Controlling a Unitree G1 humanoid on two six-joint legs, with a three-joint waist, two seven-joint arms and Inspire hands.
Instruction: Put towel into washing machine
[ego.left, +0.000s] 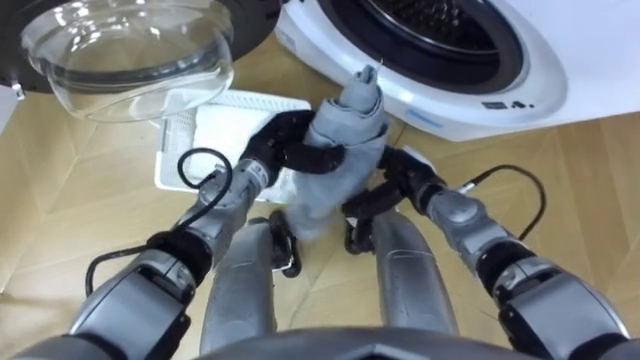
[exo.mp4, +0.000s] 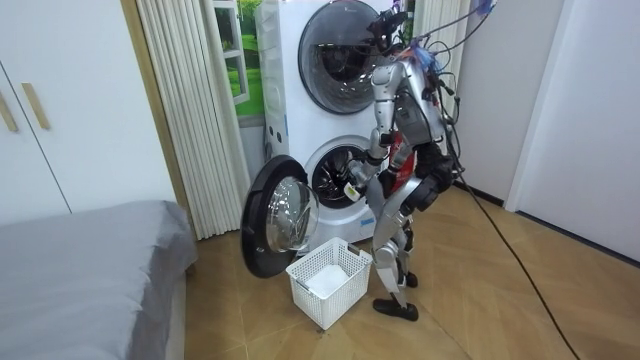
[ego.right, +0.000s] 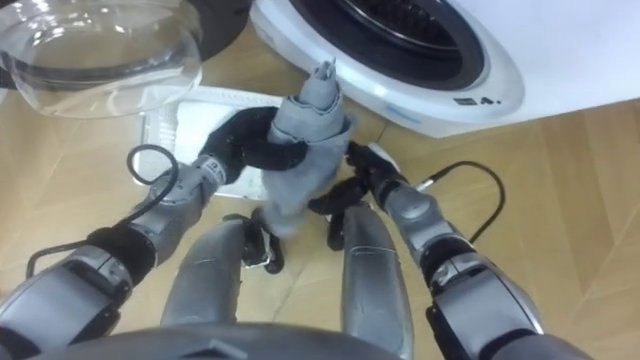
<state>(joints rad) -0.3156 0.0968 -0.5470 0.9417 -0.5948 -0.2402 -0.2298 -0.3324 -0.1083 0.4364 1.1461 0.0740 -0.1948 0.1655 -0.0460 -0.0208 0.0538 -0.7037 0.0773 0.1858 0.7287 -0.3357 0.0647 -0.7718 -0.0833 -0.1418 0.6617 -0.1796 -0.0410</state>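
At my left I see the open glass door (ego.left: 130, 55) and the white basket (ego.left: 178, 140) on the floor, and over the basket my left hand (ego.left: 285, 150) is clamped round the grey towel (ego.left: 335, 165). The towel is a bunched roll above the knees, its long axis running away from me, its twisted tip pointing at the washing machine (ego.left: 540, 70) rim. My right hand (ego.left: 405, 178) lies against its right side, and I cannot tell whether it grips.
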